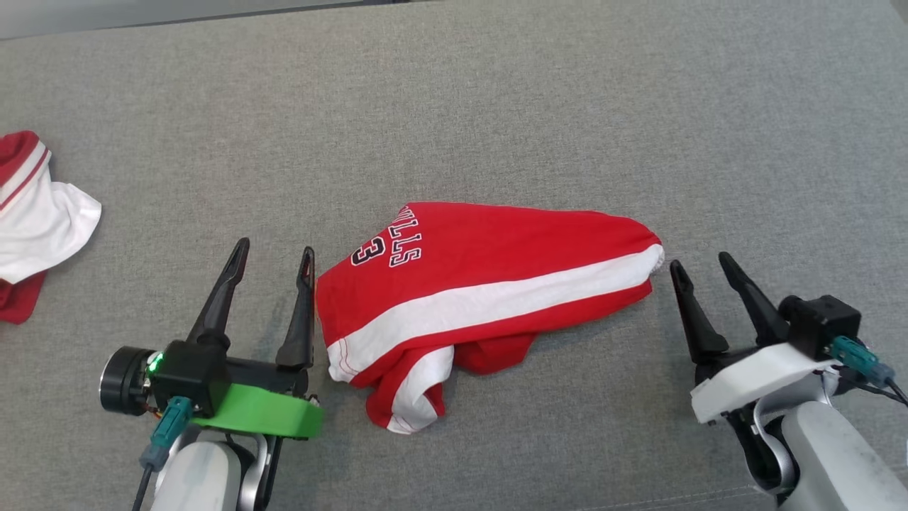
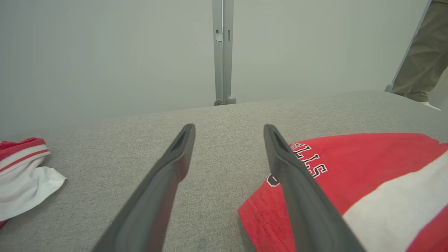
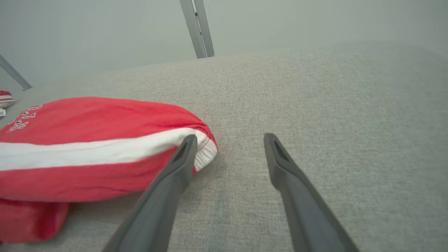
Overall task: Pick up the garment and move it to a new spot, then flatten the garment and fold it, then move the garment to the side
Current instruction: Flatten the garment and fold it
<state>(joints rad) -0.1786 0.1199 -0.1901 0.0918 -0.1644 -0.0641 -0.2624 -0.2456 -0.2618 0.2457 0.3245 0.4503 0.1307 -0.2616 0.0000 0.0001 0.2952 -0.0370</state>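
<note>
head view: garment (image 1: 489,284) beside right gripper (image 1: 699,260)

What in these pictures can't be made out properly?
Print on the red garment: in the head view its start runs over the fold; in the left wrist view a finger of the left gripper covers part.
White and red cloth: head view, cut off by the left edge.
Person's trouser leg: left wrist view, cut off by the top right corner.
Red garment's underside: head view, tucked beneath bunched fabric.
</note>
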